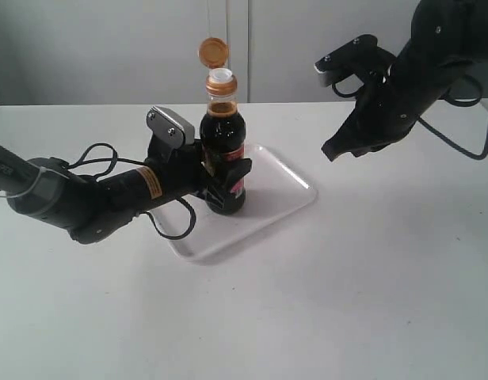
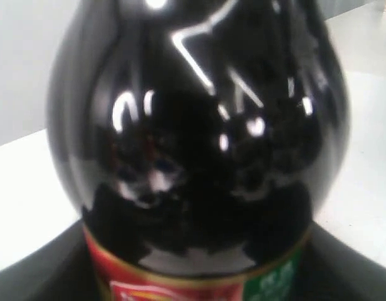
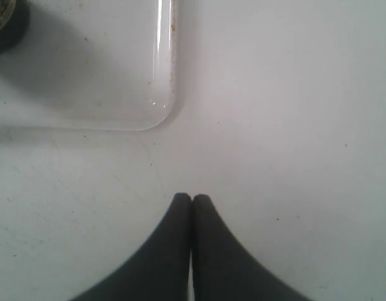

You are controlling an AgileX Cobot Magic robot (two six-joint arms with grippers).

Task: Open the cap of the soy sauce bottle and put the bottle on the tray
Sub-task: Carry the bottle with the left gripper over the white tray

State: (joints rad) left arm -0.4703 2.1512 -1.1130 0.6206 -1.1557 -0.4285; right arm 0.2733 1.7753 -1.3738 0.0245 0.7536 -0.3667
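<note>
A pale wall backs a plain white surface [image 1: 386,285], on which the tray [image 1: 287,186] lies a little left of the middle in the exterior view. The soy sauce bottle [image 1: 223,154] stands upright on the tray, toward its left part. Its cap [image 1: 213,51] is flipped up and back on its hinge, so the white spout below it shows. The left hand [image 1: 220,176] is clamped around the lower body of the bottle, at the level of the label. In the left wrist view the dark, glossy bottle [image 2: 199,144] fills nearly the whole picture, with the red and green label at its foot.

The right hand [image 1: 337,150] hangs in the air to the right of the tray, well apart from the bottle, holding nothing. In the right wrist view its two fingers [image 3: 174,251] are pressed together over the bare surface [image 3: 293,125], just beside a rounded corner of the tray [image 3: 161,113].
</note>
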